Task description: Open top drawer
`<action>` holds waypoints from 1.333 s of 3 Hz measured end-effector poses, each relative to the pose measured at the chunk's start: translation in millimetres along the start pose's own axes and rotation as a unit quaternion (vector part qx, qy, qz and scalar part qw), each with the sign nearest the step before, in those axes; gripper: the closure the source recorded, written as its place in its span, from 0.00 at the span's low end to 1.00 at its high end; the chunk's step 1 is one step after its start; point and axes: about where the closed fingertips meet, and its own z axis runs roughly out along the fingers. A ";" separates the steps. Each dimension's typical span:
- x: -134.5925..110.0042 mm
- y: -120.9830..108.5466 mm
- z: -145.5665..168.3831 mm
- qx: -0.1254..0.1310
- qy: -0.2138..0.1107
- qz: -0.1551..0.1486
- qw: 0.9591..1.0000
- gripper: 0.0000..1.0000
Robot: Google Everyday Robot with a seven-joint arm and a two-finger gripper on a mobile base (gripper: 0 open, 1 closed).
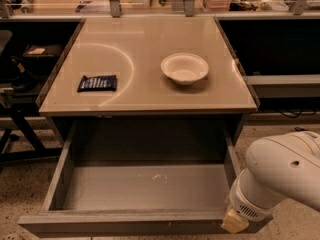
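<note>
The top drawer is pulled far out from under the beige tabletop. Its plain grey interior is empty, with a small white scuff near the middle. Its front panel runs along the bottom edge of the view. My white arm reaches in from the lower right. The gripper is at the drawer's front right corner, at the very bottom of the view.
A white bowl and a dark snack packet lie on the tabletop. Dark shelving and a chair base stand at the left. A shelf edge is at the right. Speckled floor surrounds the drawer.
</note>
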 end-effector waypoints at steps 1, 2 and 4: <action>5.8 5.6 -0.4 -0.004 0.005 0.010 1.000 1.00; 3.6 7.5 -0.4 -0.004 0.005 0.010 1.000 1.00; 9.0 15.0 -0.9 -0.007 0.011 0.020 1.000 1.00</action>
